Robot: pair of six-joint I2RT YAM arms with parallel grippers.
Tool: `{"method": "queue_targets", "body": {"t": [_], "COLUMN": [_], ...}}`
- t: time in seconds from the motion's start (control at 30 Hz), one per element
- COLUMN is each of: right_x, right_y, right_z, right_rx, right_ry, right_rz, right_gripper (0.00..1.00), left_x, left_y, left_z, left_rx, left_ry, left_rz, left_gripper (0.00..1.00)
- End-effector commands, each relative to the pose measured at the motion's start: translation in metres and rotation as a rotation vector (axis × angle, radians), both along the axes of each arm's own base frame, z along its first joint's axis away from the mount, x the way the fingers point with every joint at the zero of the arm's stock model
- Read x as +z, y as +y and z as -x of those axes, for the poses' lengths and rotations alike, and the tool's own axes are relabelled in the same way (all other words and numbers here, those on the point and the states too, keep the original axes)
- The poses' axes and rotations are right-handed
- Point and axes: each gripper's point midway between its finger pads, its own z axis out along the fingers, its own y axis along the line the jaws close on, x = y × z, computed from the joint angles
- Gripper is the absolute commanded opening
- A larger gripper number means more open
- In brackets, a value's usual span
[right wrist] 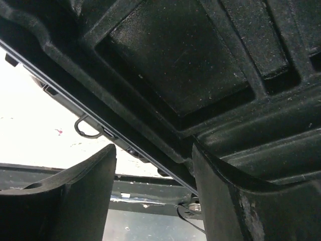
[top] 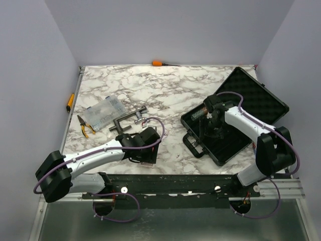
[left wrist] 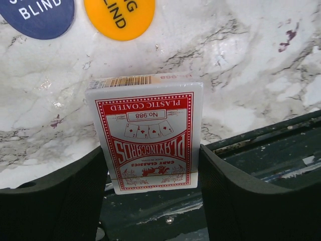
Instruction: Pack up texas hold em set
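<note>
Gripping the card deck (left wrist: 150, 140) across its two long edges looks like the sound choice. It should be a light, stiff little carton, but its face looks smooth and may slip. A hard squeeze could dent the cardboard, so keep your pressure moderate.

Your left gripper (left wrist: 150, 150) holds it that way, one finger pressed to each long edge. The lower part of the box is sunk between them, with the red printed face up toward you. The deck sits near the front edge of the table (left wrist: 251, 60), left of the open black case (top: 228, 150) and well apart from it. The blue disc (left wrist: 37, 12) and orange disc (left wrist: 120, 17) lie just beyond.

Your right gripper (right wrist: 154, 150) has its fingers apart, astride the case's front rim and clamped on nothing.
</note>
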Motion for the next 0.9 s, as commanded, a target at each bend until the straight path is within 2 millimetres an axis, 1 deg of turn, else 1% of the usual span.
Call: {"method": "queue_targets", "body": {"t": [0.0,0.2,0.47,0.6,0.7,0.77,0.87], "right_x": [-0.003,-0.014,-0.026,-0.027,-0.028,-0.029,-0.030], "right_y": [0.006,0.018,0.034,0.048,0.060,0.068,0.080], "right_z": [-0.012,-0.013,-0.018,-0.024,-0.030,-0.035,-0.043], "right_rx": [0.056,0.109,0.149,0.182,0.204,0.215,0.226], "right_ry": [-0.032,0.001,0.029,0.024,0.016,0.011,0.004], "right_rz": [0.034,0.072,0.072,0.050,0.032,0.022,0.014], "right_gripper": [0.62,0.52,0.23,0.11,0.08,0.04,0.03], "left_x": [0.025,0.037,0.047,0.050,0.050,0.051,0.054], "left_y": [-0.007,-0.008,-0.012,-0.011,-0.011,-0.011,-0.011], "left_z": [-0.002,-0.006,-0.015,-0.016,-0.017,-0.019,-0.021], "left_rx": [-0.028,-0.037,-0.046,-0.045,-0.045,-0.045,-0.044], "left_ry": [-0.038,-0.062,-0.082,-0.085,-0.085,-0.085,-0.089], "left_rz": [0.055,0.068,0.073,0.077,0.079,0.080,0.085], "left_gripper": [0.44,0.44,0.44,0.44,0.44,0.44,0.44]}}
